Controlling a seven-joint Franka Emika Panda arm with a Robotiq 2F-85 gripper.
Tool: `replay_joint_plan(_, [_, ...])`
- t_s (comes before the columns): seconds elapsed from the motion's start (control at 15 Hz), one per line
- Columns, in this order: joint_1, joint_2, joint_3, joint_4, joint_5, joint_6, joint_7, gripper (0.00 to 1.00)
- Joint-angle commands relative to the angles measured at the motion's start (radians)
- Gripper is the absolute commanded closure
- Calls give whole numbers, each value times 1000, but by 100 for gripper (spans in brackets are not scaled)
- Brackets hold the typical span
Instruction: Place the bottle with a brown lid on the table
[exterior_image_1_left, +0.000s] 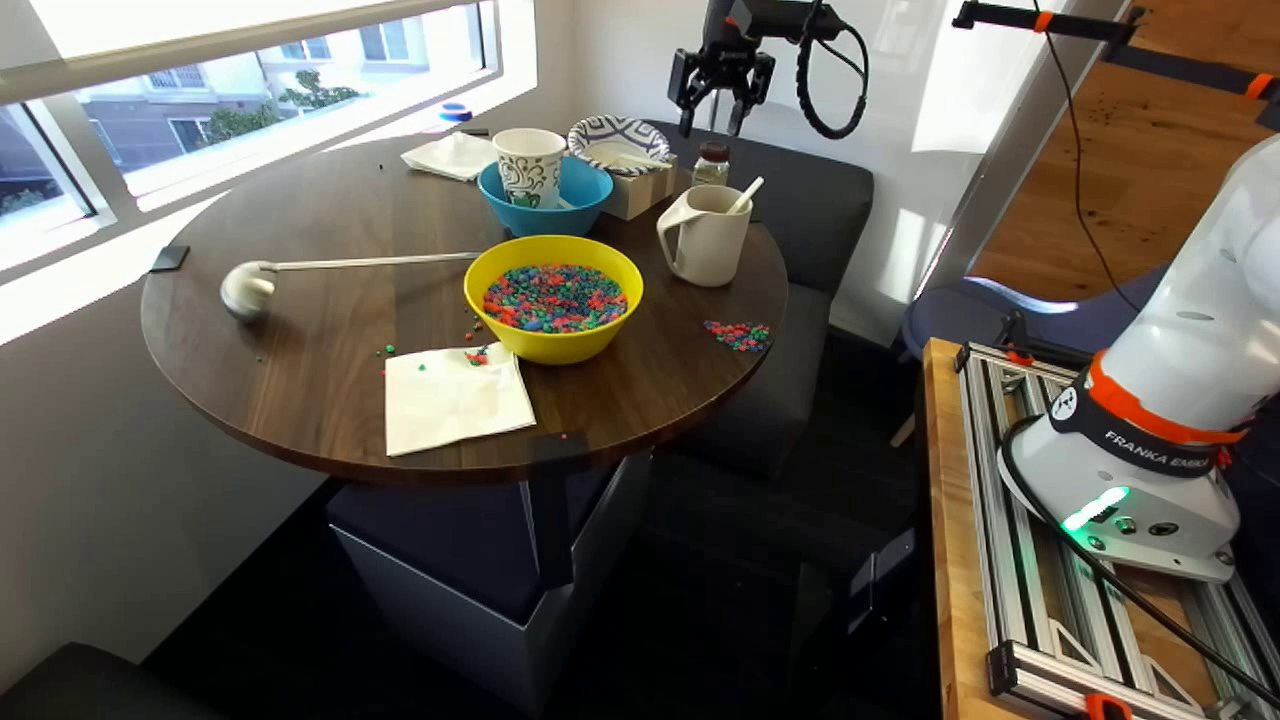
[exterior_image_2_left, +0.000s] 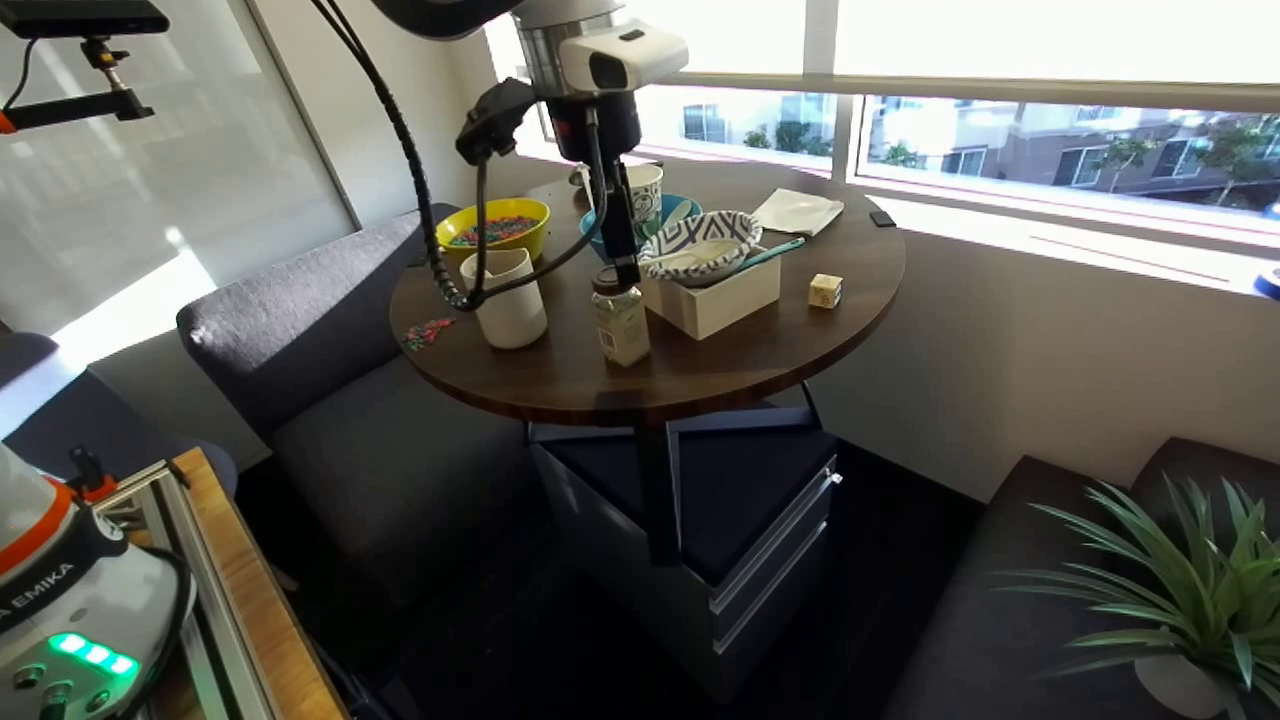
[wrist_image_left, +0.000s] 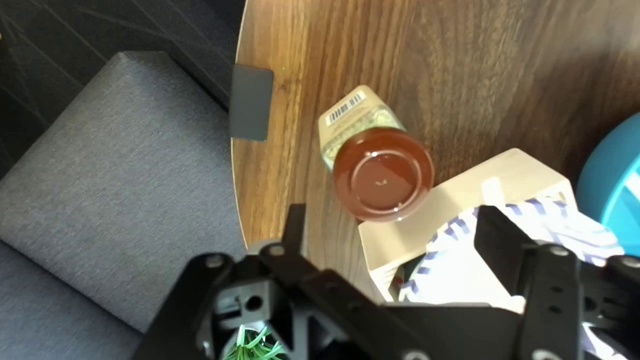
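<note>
The bottle with a brown lid stands upright on the table, near its edge; it shows in both exterior views (exterior_image_1_left: 711, 167) (exterior_image_2_left: 623, 328). In the wrist view its round brown lid (wrist_image_left: 383, 174) faces the camera and hides part of the body. The table (exterior_image_1_left: 300, 380) has a round dark wood-grain top, also seen in an exterior view (exterior_image_2_left: 740, 372) and the wrist view (wrist_image_left: 460, 80). My gripper (exterior_image_1_left: 712, 118) is open and empty above the bottle. In the wrist view its fingers (wrist_image_left: 392, 212) are spread wide, with the lid ahead of the gap between them.
A white jug (exterior_image_1_left: 706, 240) (exterior_image_2_left: 512, 310) stands beside the bottle. On its other side is a wooden box (exterior_image_2_left: 735, 300) with a patterned bowl (exterior_image_2_left: 703, 245) on it. A blue bowl (exterior_image_1_left: 500, 200) holding a cup, a yellow bowl (exterior_image_1_left: 555, 345), a ladle (exterior_image_1_left: 248, 290) and napkins (exterior_image_1_left: 455, 400) also lie around.
</note>
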Motion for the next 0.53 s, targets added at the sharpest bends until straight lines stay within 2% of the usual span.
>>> replay_joint_plan(0.0, [-4, -62, -4, 19, 77, -23, -16, 0])
replay_joint_plan(0.07, [-9, -61, -7, 37, 120, -21, -33, 0])
replay_joint_plan(0.13, [-15, -54, -9, 66, 210, -45, -82, 0])
replay_joint_plan(0.27, [-21, -32, -15, 123, 351, -123, -148, 0])
replay_joint_plan(0.33, [-11, -53, -10, 77, 244, -55, -88, 0])
replay_joint_plan(0.47, [-16, -47, -15, 109, 310, -100, -125, 0])
